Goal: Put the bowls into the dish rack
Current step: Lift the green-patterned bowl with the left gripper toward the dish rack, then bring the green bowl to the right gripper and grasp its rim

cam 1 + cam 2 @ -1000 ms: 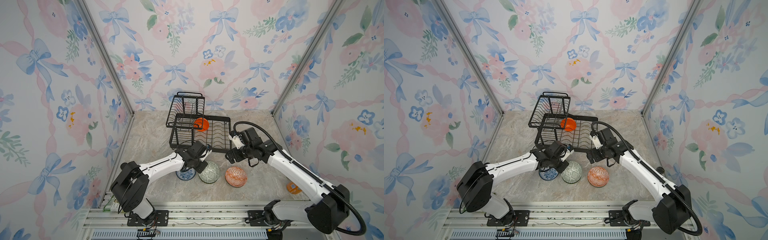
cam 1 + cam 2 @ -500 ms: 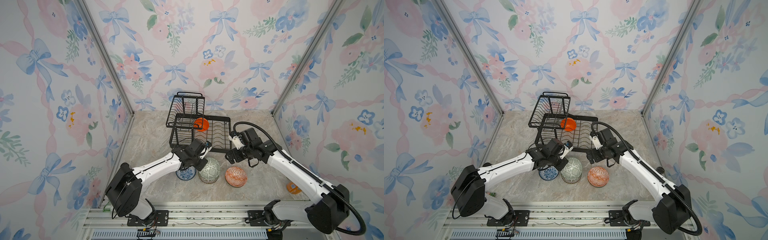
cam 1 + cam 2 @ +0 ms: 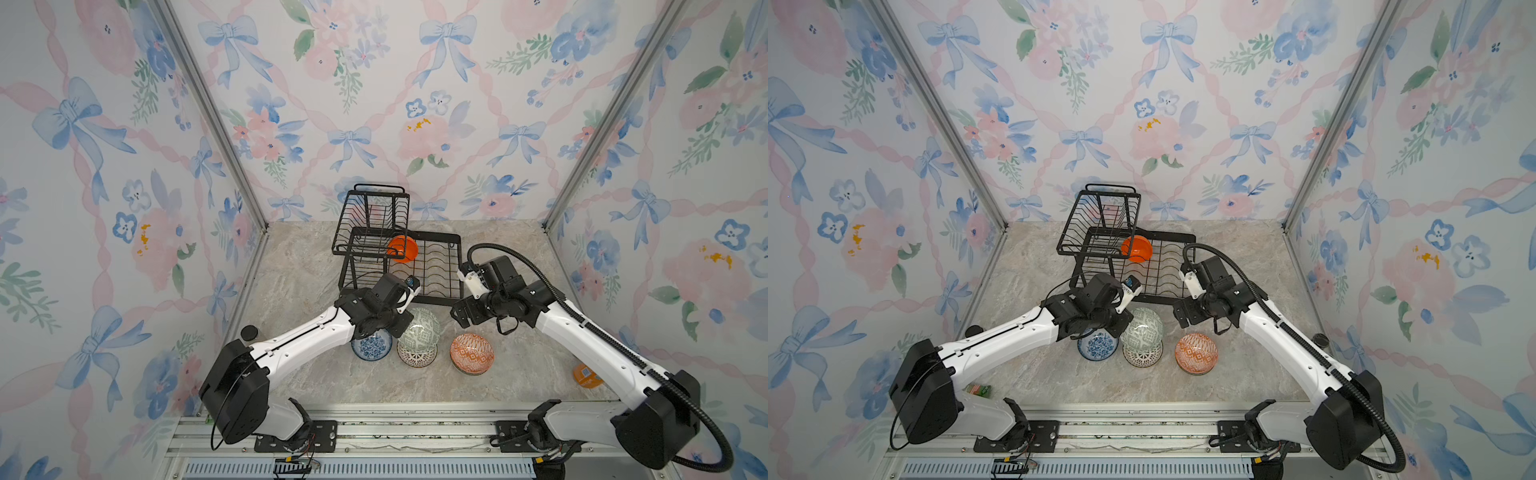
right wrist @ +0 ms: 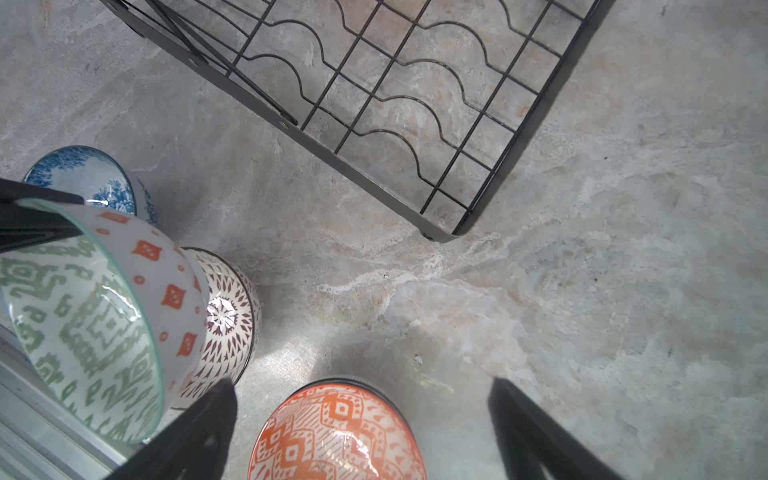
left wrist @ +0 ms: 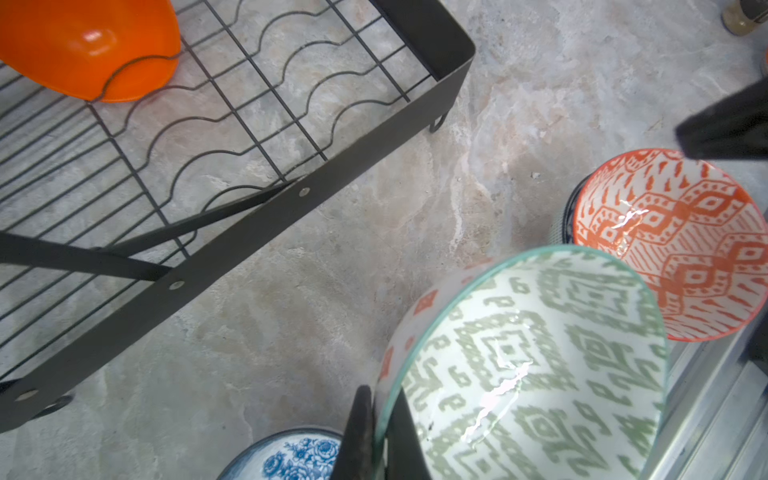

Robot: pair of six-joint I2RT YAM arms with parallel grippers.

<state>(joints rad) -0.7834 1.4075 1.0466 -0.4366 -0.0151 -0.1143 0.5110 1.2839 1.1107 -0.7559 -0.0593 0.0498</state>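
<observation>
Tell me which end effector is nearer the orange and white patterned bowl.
Right. The right end effector hangs open above the far edge of the orange and white patterned bowl. The left end effector is farther off to the left, shut on the grey-green bowl.

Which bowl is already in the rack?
The plain orange bowl, leaning in the rack. The others are outside it, the green one in the left gripper.

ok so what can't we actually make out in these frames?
Lattice bowl: top views, partly under the held grey-green bowl.
Blue floral bowl: left arm overlaps it in top views; left wrist view's edge cuts it off.
Orange container: right arm hides part in a top view; label too small.
</observation>
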